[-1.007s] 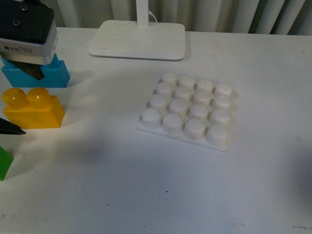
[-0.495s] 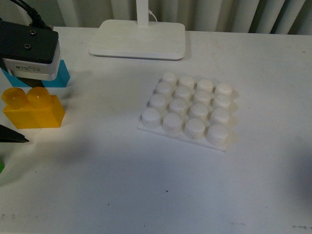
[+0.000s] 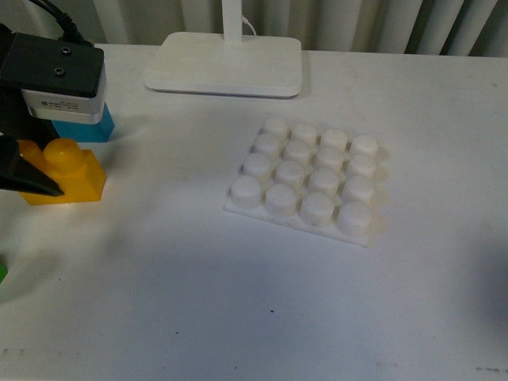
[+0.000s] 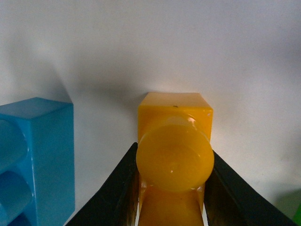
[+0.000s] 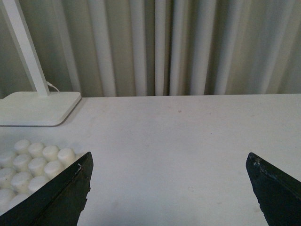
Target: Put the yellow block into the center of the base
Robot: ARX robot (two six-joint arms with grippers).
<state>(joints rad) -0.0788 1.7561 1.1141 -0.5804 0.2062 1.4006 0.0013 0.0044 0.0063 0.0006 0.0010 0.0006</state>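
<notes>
Front view, writing: there's a sticker on the left arm's camera housing (image 3: 62,101), but its print is too small to read.
Front view, count: one yellow block (image 3: 75,175), one blue brick (image 3: 91,127), one lamp foot (image 3: 226,63) and one base (image 3: 309,178) with sixteen round studs.
Front view, place: the yellow block sits on the bench (image 3: 238,302) at far left, well apart from the base.
Left wrist view: the left gripper (image 4: 175,153) has its fingers tight against both sides of the glossy orange-yellow block, clamping it, with the blue brick just beside.
Right wrist view: the right gripper (image 5: 169,186) has its fingers spread wide over the bench, the base at the picture's edge.
</notes>
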